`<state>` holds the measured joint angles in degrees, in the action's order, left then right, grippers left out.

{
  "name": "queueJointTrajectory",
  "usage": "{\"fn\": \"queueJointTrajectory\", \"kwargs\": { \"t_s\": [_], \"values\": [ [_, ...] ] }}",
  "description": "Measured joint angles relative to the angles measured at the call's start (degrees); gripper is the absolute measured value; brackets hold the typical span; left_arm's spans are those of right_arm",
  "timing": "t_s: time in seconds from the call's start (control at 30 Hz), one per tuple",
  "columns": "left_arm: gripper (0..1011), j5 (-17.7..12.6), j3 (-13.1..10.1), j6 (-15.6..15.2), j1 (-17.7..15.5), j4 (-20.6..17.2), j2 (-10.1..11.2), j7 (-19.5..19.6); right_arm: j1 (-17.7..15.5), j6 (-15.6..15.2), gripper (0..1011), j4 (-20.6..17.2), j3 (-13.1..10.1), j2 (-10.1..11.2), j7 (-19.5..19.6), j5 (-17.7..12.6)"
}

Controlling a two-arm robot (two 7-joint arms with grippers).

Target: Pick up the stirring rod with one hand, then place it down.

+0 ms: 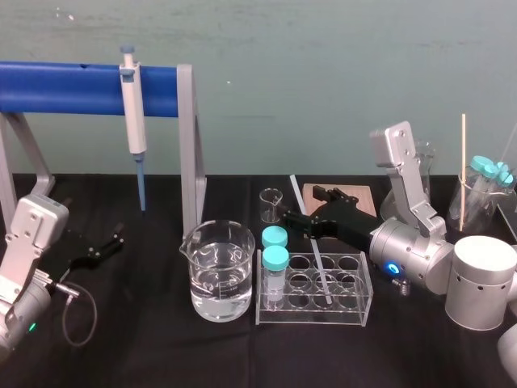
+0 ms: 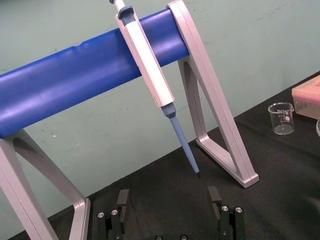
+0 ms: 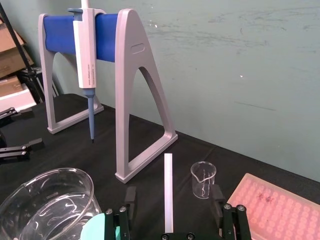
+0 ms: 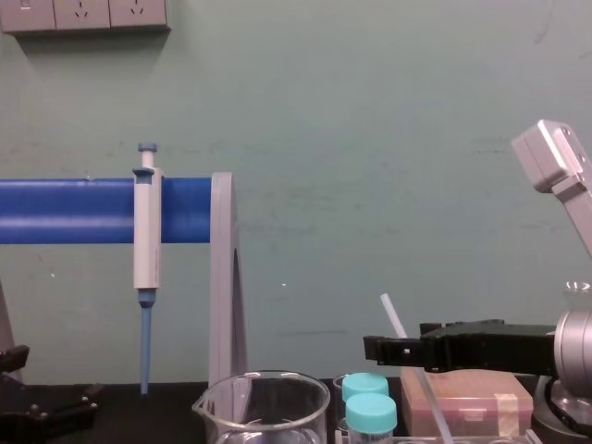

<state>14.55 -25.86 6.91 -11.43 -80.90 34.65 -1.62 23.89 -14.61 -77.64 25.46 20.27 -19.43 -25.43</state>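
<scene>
Right hand [image 1: 300, 204] is out over the back of the clear tube rack [image 1: 359, 301], pointing toward the robot's left, fingers spread wide. The stirring rod [image 1: 317, 260] is not gripped. Its lower end stands in a rack cell on the right side, and it leans back with its upper end up near the small beaker [image 1: 271, 204].

In the right wrist view the rod [image 3: 168, 180] runs up the gap between the two fingers [image 3: 130, 196], closer to this one, with clear space on both sides. The hand [image 3: 173, 197] brackets it without touching. In the chest view the rod [image 4: 396, 326] is tilted and crosses just by the tips of the hand [image 4: 375, 350].

Left hand [image 1: 97, 247] is parked low over the table [image 1: 145, 347] on the far left, in front of the pipette stand [image 1: 187, 145], and its fingers [image 2: 122, 199] are also spread apart.
</scene>
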Motion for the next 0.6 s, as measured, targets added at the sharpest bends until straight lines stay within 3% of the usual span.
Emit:
{"fn": "queueJointTrajectory", "kwargs": {
  "t_s": [0.4, 0.6],
  "values": [
    [1000, 0.00, 0.00, 0.00, 0.00, 0.00, 0.00, 0.00, 0.00, 0.04, 626, -0.04, 0.00, 0.06, 0.00, -0.14],
    [1000, 0.00, 0.00, 0.00, 0.00, 0.00, 0.00, 0.00, 0.00, 0.05, 392, -0.07, 0.00, 0.07, 0.00, -0.17]
  ]
}}
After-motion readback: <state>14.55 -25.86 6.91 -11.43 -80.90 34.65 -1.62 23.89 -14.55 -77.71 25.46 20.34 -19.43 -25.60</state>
